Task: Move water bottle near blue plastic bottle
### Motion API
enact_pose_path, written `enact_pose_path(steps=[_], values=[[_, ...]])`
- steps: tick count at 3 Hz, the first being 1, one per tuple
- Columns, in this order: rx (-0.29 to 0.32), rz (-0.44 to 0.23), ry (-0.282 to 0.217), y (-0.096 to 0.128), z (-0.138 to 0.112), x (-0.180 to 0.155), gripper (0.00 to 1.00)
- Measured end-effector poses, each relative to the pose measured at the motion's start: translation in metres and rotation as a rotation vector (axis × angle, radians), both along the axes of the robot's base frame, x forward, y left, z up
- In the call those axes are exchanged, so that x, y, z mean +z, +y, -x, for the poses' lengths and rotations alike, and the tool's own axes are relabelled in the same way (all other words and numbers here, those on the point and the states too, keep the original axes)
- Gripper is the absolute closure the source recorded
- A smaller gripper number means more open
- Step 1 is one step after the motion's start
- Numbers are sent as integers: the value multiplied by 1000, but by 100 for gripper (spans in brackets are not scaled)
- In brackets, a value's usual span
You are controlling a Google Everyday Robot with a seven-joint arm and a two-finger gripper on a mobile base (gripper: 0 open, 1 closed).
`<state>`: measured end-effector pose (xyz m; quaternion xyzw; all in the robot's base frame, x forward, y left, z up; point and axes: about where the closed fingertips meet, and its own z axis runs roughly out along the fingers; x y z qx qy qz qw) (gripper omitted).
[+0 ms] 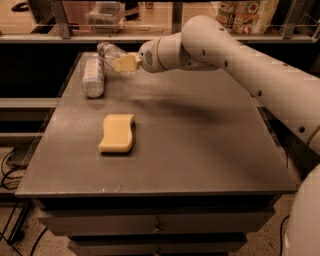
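The clear crinkled water bottle hangs tilted above the far left corner of the grey table, in my gripper, which is opening to let it go. The blue plastic bottle, pale whitish-grey and fatter, lies on its side on the table just left of and below the gripper. The water bottle's near end is hidden behind the gripper's fingers. My white arm reaches in from the right.
A yellow sponge lies on the table's left half, nearer the front. A shelf with a clear container and packages stands behind the table. Drawers sit under the tabletop.
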<state>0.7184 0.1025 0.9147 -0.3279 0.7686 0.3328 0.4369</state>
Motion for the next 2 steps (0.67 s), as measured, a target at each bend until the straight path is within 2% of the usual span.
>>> enact_pose_path(steps=[1,2], values=[[-16,-25,14,6,-7,-6,13],[30,-78,36,9,-7,-3,0]])
